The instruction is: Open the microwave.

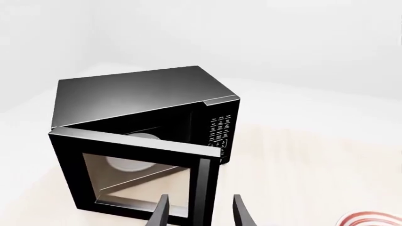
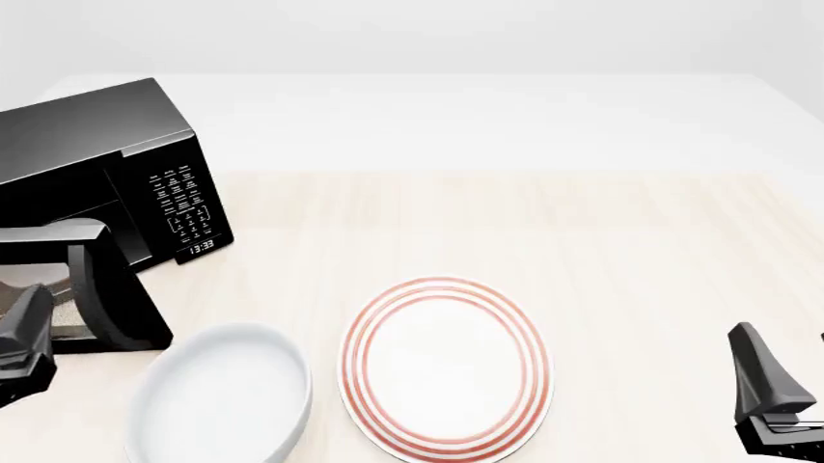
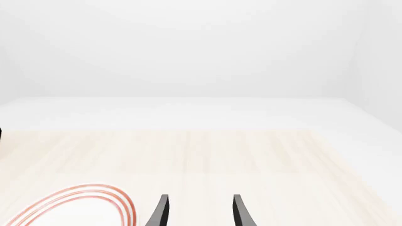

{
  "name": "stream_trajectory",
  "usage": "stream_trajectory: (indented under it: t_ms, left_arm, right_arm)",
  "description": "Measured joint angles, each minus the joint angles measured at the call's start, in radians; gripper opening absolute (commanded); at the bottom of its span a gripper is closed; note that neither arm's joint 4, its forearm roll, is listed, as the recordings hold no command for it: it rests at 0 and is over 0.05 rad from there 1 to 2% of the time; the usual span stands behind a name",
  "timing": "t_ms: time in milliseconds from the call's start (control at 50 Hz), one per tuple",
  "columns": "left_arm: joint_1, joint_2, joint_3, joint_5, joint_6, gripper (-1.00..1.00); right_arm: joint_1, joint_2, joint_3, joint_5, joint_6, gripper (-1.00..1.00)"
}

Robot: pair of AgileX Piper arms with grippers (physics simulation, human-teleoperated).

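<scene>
The microwave [image 1: 141,136] stands with its door [image 1: 135,176] swung well out, the task looking largely done; the left gripper [image 1: 199,214] hangs spread and empty beside the door edge, the right gripper [image 3: 199,212] likewise spread, idle.

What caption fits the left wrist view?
Left hand, open, near the edge of the microwave door, swung partly open.

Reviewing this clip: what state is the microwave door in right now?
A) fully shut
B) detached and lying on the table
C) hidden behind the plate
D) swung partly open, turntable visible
D: in the left wrist view the microwave door stands swung out from the body, with the white turntable showing through the gap and window.
</scene>
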State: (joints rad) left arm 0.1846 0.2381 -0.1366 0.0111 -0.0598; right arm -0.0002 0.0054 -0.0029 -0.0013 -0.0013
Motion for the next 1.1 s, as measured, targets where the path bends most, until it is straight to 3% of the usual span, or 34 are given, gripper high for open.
stream_trajectory:
  t_ms: [200, 480, 1100]
  left_arm:
    - [0.01, -0.074, -0.077, 0.116, 0.005, 1.0]
    - [0.017, -0.078, -0.176, 0.193, 0.002, 1.0]
    - [0.009, 0.079, -0.348, 0.208, 0.064, 1.0]
  right_arm:
    - [0.0, 0.0, 0.0, 0.0, 0.0, 1.0]
    - [0.0, 0.0, 0.0, 0.0, 0.0, 1.0]
    - [0.0, -0.001, 0.0, 0.0, 0.0, 1.0]
